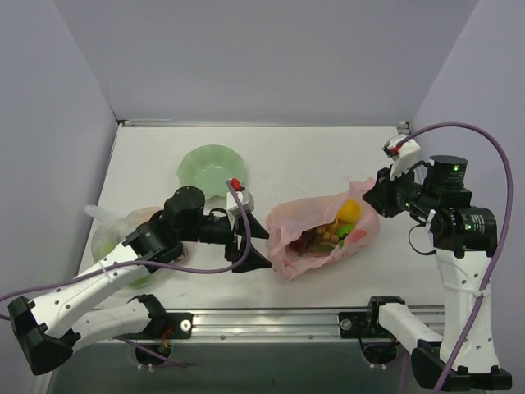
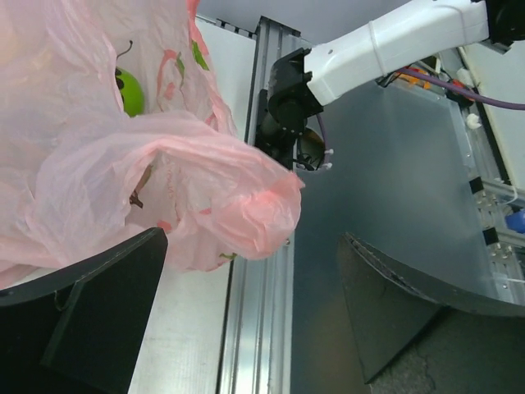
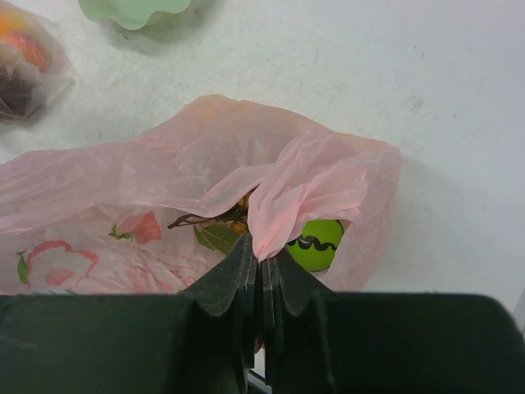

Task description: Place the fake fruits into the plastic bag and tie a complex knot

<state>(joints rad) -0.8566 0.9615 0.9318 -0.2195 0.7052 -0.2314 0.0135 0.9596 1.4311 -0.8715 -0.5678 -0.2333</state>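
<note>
The pink plastic bag is held up by its rim with its mouth open. Inside it show a yellow-orange citrus, a green round fruit and a brown grape bunch; the red apple is hidden. My right gripper is shut on a fold of the bag's rim, with the green fruit just behind the fold. My left gripper is open at the bag's left end. In the left wrist view a lobe of the bag hangs at the mouth between the fingertips, and the green fruit shows through.
A green scalloped bowl stands at the back left. A clear bag of fruits lies under the left arm and shows in the right wrist view. An aluminium rail runs along the near table edge.
</note>
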